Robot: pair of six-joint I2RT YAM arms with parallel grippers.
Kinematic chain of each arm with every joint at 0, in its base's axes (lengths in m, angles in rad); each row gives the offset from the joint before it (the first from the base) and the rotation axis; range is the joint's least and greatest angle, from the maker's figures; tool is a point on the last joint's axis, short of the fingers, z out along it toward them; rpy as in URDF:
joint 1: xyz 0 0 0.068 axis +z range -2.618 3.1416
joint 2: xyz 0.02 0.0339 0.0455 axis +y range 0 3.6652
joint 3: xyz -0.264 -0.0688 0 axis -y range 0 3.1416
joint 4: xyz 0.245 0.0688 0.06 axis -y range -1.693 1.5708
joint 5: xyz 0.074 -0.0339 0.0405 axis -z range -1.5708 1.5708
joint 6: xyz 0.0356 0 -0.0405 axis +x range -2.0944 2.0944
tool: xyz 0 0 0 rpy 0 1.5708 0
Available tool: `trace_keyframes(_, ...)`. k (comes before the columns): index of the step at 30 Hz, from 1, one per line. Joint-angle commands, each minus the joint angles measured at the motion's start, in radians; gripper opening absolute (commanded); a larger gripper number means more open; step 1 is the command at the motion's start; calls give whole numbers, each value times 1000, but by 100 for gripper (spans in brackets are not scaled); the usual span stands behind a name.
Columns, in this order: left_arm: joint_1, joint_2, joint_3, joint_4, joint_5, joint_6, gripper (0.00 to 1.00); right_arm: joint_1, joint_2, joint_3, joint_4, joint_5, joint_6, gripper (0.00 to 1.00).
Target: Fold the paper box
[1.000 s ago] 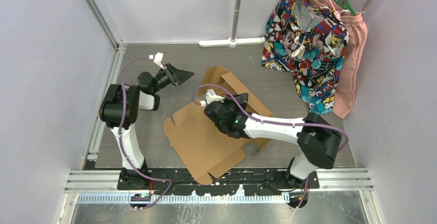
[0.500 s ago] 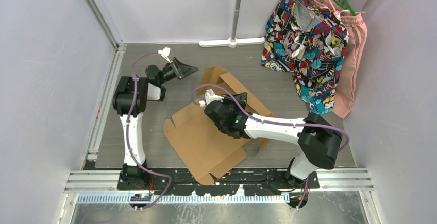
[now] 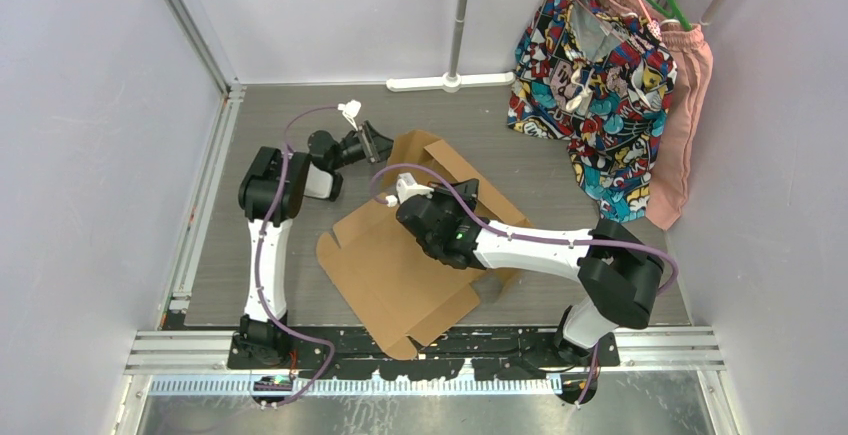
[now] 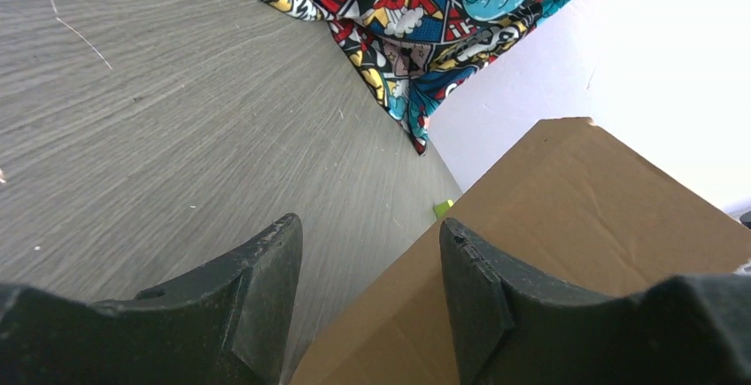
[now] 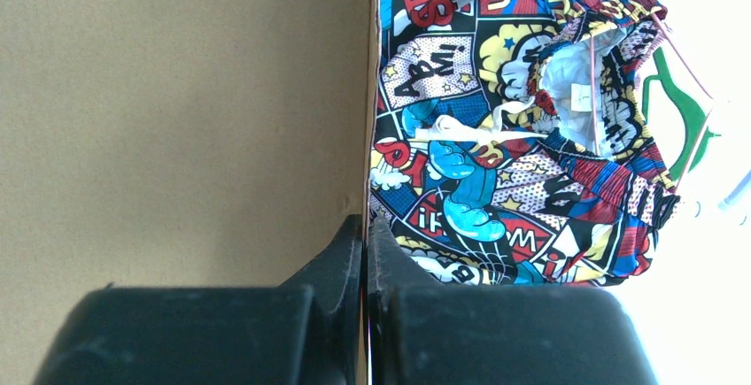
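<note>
- The left gripper (image 4: 367, 234) is held spread with nothing gripped. A corner of brown card is seen low in the gap between its fingers.
- The right gripper (image 5: 365, 226) is pressed together. A card edge runs straight into the seam of its fingers, but whether that edge is nipped cannot be told.
- The paper box (image 3: 400, 265) lies mostly flat in the middle of the table (image 3: 250, 115). Its far panel is raised, and the right gripper is set over the box near that fold.
- The left gripper is just beside the raised panel's left corner. A patterned garment (image 3: 590, 65) hangs well beyond the box's far right side.
- The step in hand is judged to be standing up and creasing that far panel.
- It would be done best if the panel is met squarely by the open fingers near its top edge while the box's base is kept pinned. The fold can then be made along the scored line and not across the flutes.
- A push at the corner alone should be avoided, since the sheet could be swung round on the table.
</note>
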Motion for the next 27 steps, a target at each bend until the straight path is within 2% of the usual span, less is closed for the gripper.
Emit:
trace_keyframes(1, -9, 1, 23, 52, 25, 14, 59, 8, -39, -1, 35, -9, -8, 2)
trace_keyframes(9, -11, -40, -32, 52, 29, 41, 58, 7, -32, 10, 32, -12, -3, 5)
trace_keyframes(27, -30, -137, -124, 52, 34, 85, 57, 9, -36, 10, 41, -10, -20, 5)
